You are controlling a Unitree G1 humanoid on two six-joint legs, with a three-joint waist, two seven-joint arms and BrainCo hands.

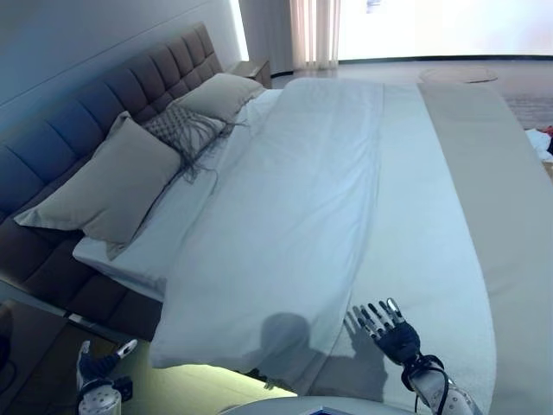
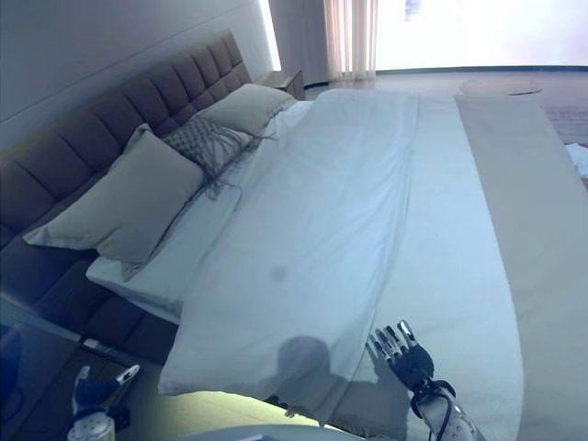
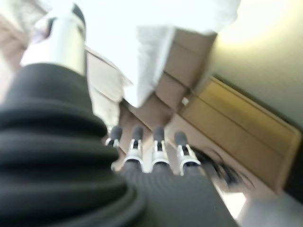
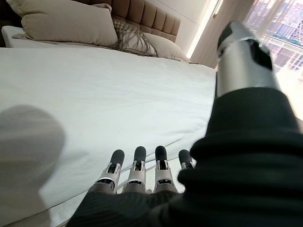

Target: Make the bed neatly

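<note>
A white duvet (image 1: 285,216) lies over the bed, its long edge running down the middle, with the white sheet (image 1: 423,233) showing beside it. A beige runner (image 1: 501,199) covers the foot end. Two beige pillows (image 1: 108,186) and a knitted cushion (image 1: 186,130) rest against the brown tufted headboard (image 1: 104,112). My right hand (image 1: 389,328) hovers open over the sheet near the duvet's near corner, fingers straight (image 4: 137,172). My left hand (image 1: 99,367) hangs open low beside the bed, off the bedding (image 3: 156,151).
A dark bedside table (image 1: 22,346) stands at the near left of the bed. Another nightstand (image 1: 255,69) sits by the far end of the headboard. Curtains (image 1: 311,30) and a bright window lie beyond. A round rug (image 1: 458,75) is on the far floor.
</note>
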